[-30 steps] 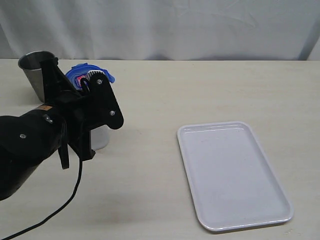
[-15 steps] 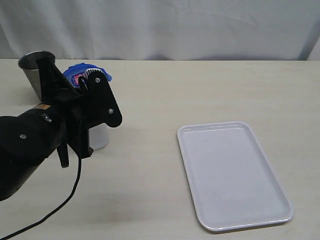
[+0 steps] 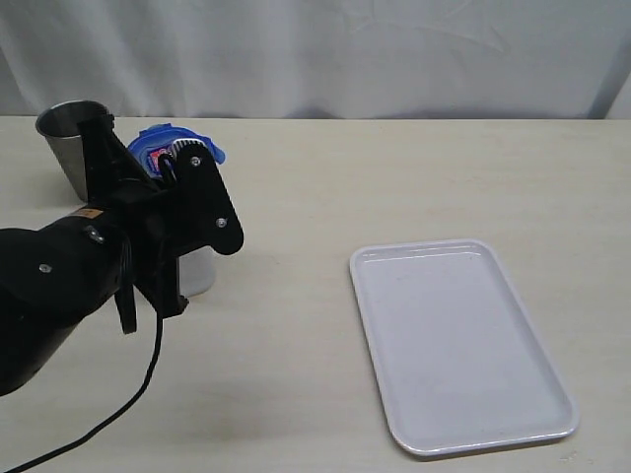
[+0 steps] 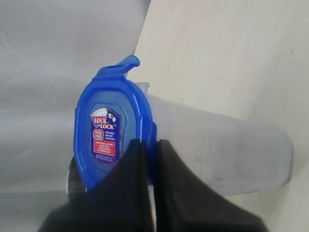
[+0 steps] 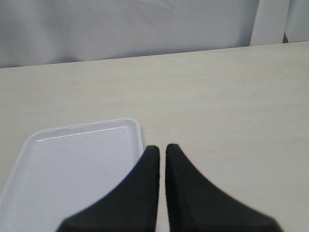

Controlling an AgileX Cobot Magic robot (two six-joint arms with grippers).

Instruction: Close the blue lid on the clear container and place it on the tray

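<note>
While the big black left arm is filling the left side of the outside view, it is leaning low over the table (image 3: 325, 197). Its left gripper (image 3: 175, 158) is reaching up to the lid (image 3: 158, 136) in the upper left. The lid is sitting tilted on top of the container (image 3: 197, 271), just beside the grey cup (image 3: 61, 133). The tray (image 3: 463, 345) is lying well apart at the lower right.

Up close in the left wrist view, the left gripper (image 4: 148, 147) is pinching the lid's (image 4: 111, 125) edge, fingers nearly together. The container (image 4: 217, 150) is looking thin, light and slippery. I think holding it gently around its side would be safest.

Over in the right wrist view, the right gripper (image 5: 161, 150) is hanging shut, holding nothing, near the tray's (image 5: 72, 164) corner.
</note>
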